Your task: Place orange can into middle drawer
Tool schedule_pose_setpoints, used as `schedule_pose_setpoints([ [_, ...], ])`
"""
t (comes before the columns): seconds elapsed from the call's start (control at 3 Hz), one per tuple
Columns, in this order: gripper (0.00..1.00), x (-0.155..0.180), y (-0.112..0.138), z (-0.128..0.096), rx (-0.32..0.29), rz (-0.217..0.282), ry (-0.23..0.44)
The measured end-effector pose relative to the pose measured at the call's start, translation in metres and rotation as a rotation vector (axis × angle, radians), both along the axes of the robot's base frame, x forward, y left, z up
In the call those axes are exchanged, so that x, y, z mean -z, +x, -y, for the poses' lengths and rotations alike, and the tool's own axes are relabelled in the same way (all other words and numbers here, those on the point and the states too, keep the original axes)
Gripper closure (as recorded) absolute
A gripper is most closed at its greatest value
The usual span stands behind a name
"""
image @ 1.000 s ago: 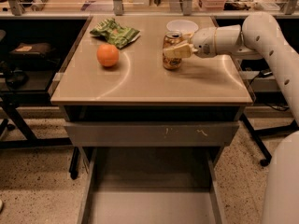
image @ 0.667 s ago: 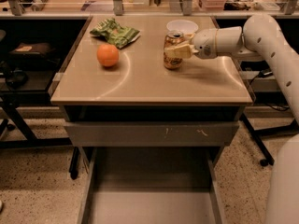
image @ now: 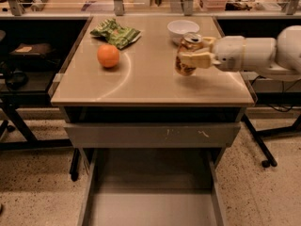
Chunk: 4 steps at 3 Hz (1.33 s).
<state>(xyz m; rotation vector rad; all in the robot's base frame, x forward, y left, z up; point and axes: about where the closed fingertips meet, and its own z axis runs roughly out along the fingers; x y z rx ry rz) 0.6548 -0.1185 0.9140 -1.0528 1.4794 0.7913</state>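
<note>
Plainly, the gripper [image: 194,58] had closed around the middle of the orange can [image: 185,68], its pale fingers [image: 200,59] wrapped across the can's side from the right. The can hung tilted over the right rear part of the tabletop [image: 150,81], its silver top leaning right, toward the gripper. Its base had fully cleared the surface.

The can was probably light and thin-walled (easily dented if empty, heavier and prone to slosh if full), with a smooth, somewhat slippery skin. A mid-body grip across its width looked the sound choice, firm enough to stop it from sliding yet not crushing.

The tabletop was smooth and slightly glossy, so a set-down can might skid. An orange fruit [image: 108,56] and a green bag [image: 115,32] lay close together on the left. Below the scratched drawer front [image: 150,134], the middle drawer [image: 150,211] stood pulled out, its plain floor offering ample room, with low side walls to clear on the way down.
</note>
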Motion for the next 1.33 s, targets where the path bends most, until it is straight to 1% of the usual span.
schedule_pose_setpoints([
  [0.33, 1.00, -0.013, -0.074, 0.017, -0.009, 0.068, -0.026],
  [0.67, 1.00, -0.009, -0.143, 0.034, 0.023, 0.108, -0.100],
  [1.0, 1.00, 0.024, -0.197, 0.053, 0.085, 0.071, -0.186],
  [1.33, 1.00, 0.083, -0.218, 0.057, 0.124, -0.013, -0.225],
])
